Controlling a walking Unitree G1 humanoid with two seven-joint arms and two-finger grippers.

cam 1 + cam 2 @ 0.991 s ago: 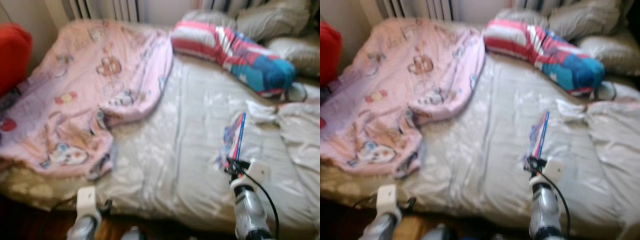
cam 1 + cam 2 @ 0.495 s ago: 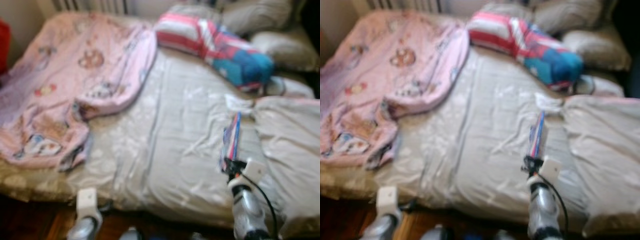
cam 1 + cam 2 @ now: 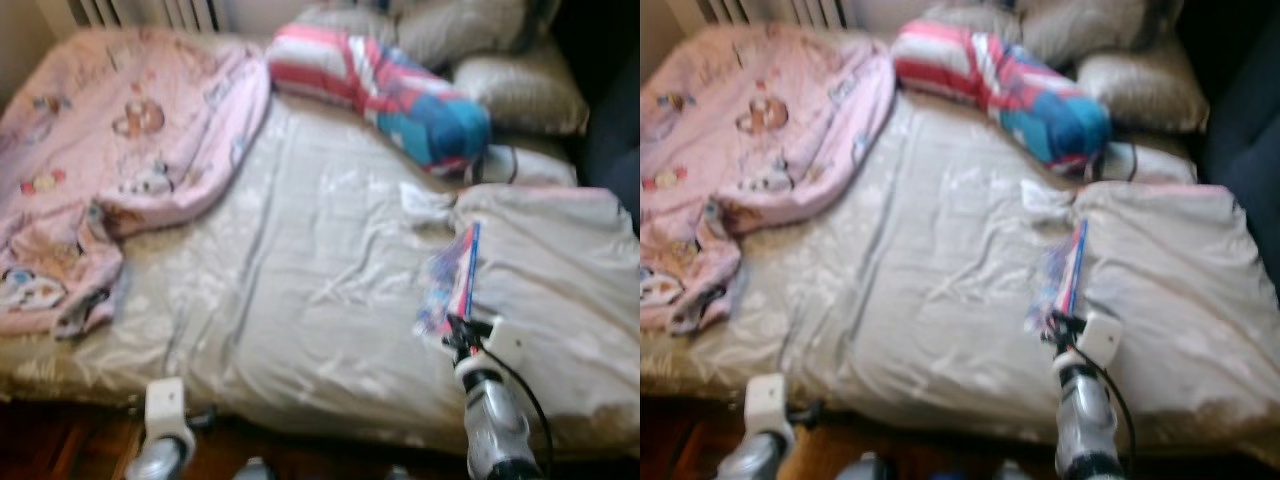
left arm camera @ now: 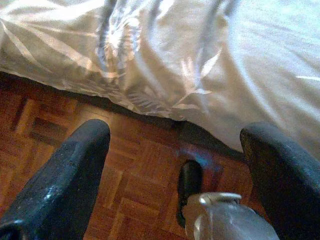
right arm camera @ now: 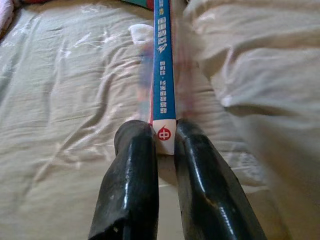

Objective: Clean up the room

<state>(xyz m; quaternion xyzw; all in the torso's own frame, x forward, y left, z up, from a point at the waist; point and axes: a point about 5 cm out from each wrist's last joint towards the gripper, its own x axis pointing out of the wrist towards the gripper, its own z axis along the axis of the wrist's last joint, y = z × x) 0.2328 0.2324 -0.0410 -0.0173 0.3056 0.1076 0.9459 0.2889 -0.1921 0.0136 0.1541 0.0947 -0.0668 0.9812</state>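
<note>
Standing on edge above the near right part of the bed (image 3: 330, 300), a thin book (image 3: 455, 285) is clamped by its near end between the two black fingers (image 5: 132, 185) of the right gripper (image 5: 164, 142). Its blue spine faces up, and its long axis runs away from the robot toward the pillows, tilted slightly upward. The right arm is stretched forward over the bed's near edge, its silver forearm rising from below. The left gripper (image 4: 175, 150) is held low at the near left edge of the bed, above a parquet floor (image 4: 135, 190), with its fingers spread wide apart and nothing between them. A rumpled pale sheet (image 3: 940, 270) covers the mattress. Along the left side a pink blanket (image 3: 110, 150) is spread. At the far edge a striped red and blue pillow (image 3: 385, 90) lies before grey pillows (image 3: 515, 90).
</note>
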